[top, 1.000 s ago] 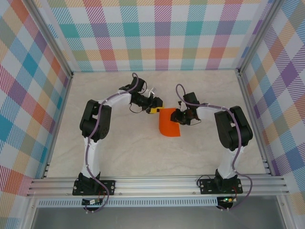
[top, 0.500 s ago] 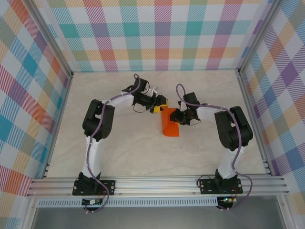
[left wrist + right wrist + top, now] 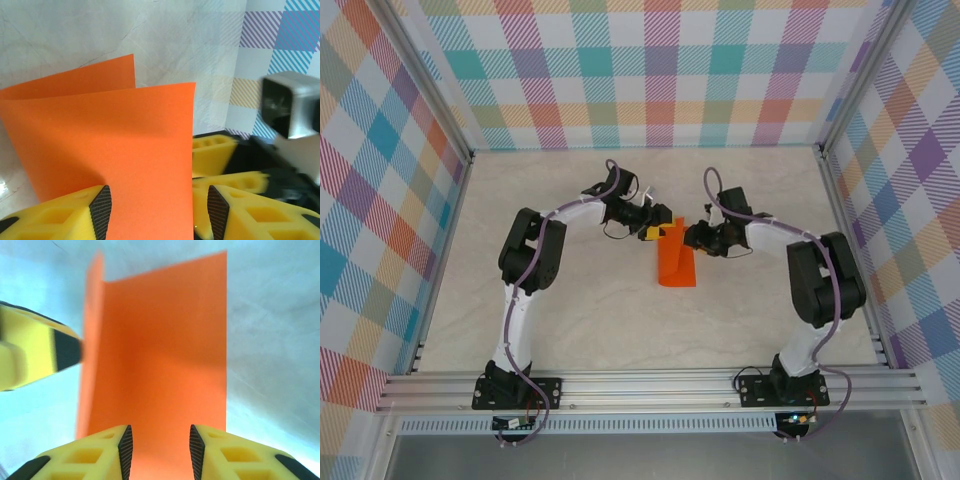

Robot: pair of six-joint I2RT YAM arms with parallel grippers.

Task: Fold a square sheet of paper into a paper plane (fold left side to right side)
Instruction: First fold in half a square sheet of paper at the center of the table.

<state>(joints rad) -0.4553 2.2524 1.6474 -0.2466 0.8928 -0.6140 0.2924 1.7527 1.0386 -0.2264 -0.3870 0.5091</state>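
Since a second ago the square sheet of paper [image 3: 677, 262] has narrowed from a wide, curling flap to a slim strip just right of the frame's centre. My left end effector [image 3: 661, 229] has slid right to its upper left corner. My right end effector [image 3: 692, 238] sits at its upper right. Both stand open, pads apart, with paper between them. The layers gape along the free edge. The bare surface [image 3: 570, 320] gives wide room below and left.

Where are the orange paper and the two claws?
orange paper [image 3: 677, 262], top view, sheet's middle.
left claw [image 3: 160, 209], left wrist view, midway between its fingertips.
right claw [image 3: 160, 447], right wrist view, midway between its fingertips.
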